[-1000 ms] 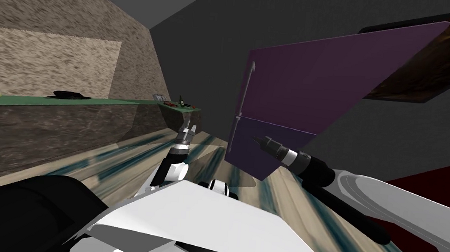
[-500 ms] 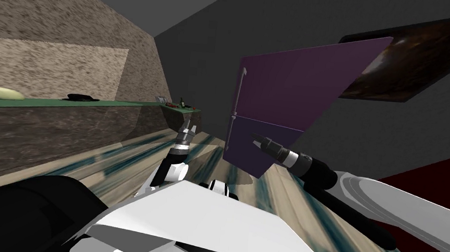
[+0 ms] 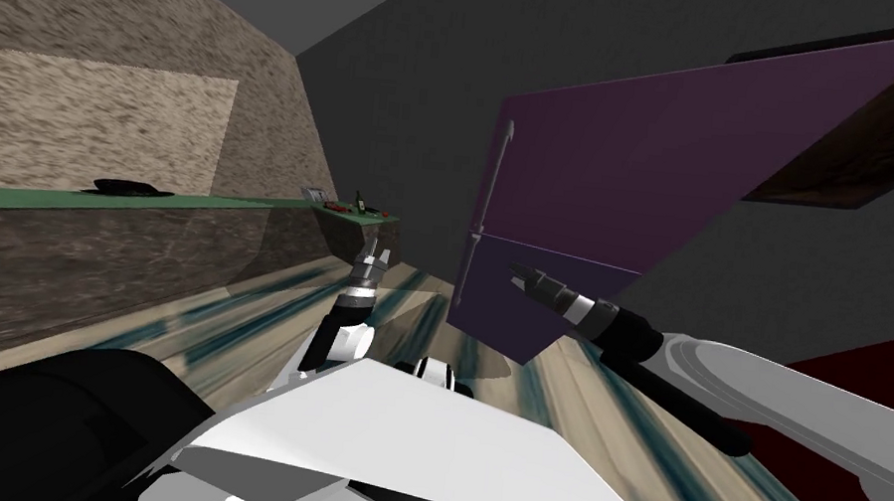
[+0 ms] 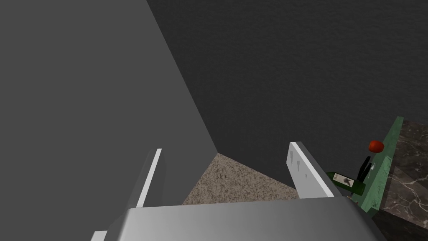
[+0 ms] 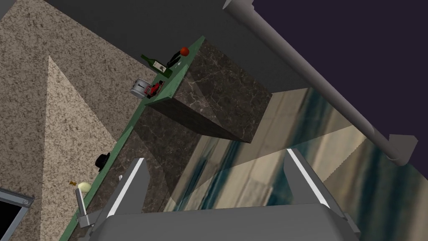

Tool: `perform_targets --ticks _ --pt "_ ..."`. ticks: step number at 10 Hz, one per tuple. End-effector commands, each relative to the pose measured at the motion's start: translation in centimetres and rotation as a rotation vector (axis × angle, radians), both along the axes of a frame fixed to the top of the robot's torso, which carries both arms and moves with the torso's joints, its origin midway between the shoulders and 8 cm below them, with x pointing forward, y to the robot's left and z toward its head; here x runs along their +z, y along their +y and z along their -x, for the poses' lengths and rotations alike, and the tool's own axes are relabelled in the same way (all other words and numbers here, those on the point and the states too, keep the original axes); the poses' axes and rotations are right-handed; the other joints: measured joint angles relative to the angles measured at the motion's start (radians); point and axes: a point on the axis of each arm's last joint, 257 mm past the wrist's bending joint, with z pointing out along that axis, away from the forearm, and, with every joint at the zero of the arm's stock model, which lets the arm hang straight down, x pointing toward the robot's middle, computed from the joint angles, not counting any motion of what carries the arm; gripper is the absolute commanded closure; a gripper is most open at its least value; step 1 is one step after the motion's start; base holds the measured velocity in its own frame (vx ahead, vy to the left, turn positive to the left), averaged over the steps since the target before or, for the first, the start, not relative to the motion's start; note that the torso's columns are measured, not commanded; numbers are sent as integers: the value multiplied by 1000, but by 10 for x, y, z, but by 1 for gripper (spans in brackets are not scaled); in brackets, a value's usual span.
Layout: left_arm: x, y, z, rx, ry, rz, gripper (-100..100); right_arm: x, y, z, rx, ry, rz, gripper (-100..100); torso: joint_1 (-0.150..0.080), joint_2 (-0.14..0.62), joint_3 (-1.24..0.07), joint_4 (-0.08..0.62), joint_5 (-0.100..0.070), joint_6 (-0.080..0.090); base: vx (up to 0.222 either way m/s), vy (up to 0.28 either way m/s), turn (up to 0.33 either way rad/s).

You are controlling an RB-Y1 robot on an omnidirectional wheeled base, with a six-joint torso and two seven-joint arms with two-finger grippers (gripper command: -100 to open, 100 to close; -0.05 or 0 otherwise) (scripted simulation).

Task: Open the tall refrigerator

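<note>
**Tall purple fridge with its 2 doors shut**

On the left runs a long counter (image 3: 189, 204) with a green top. Little things sit at its far end, and a green bottle (image 5: 156, 65) and a small red thing (image 5: 184, 51) lie among them. The rest are too small to name.

The left gripper (image 3: 380, 250) hangs over the floor with its fingers wide and nothing in them.

To the right stands the fridge (image 3: 630, 177), against the dark wall. It is plain dark purple. Its long side runs up and down, and its front faces me. A big door sits above a small door. A thin grey handle (image 3: 494, 174) runs up the left edge.

The right gripper (image 3: 516, 274) is in front of the small door, fingers wide and empty. The handle passes just beside 1 finger (image 5: 307, 180), not between the 2. Its top end is cut off in the right wrist view.
</note>
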Motion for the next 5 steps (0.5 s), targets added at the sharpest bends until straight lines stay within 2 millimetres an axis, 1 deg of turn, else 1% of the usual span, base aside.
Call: perform_targets --ticks 1,2,3,4,5 --pt "0 0 0 0 0 0 0 -1 -18 -14 -51 1 0 -100 0 2 1 0 0 0 159 183 -26" --pt "0 0 0 0 0 0 0 -1 -21 -17 -61 0 1 -100 -1 2 1 1 0 0 128 143 -19" --pt "0 0 0 0 0 0 0 -1 -34 -25 -92 0 4 -100 -3 4 3 1 -1 0 136 126 -29" --pt "0 0 0 0 0 0 0 -1 -38 -29 -104 -1 5 -100 -3 3 2 1 -1 0 102 144 -22" --pt "0 0 0 0 0 0 0 -1 -48 -35 -128 -2 7 -100 -1 4 2 1 0 0 67 160 -21"
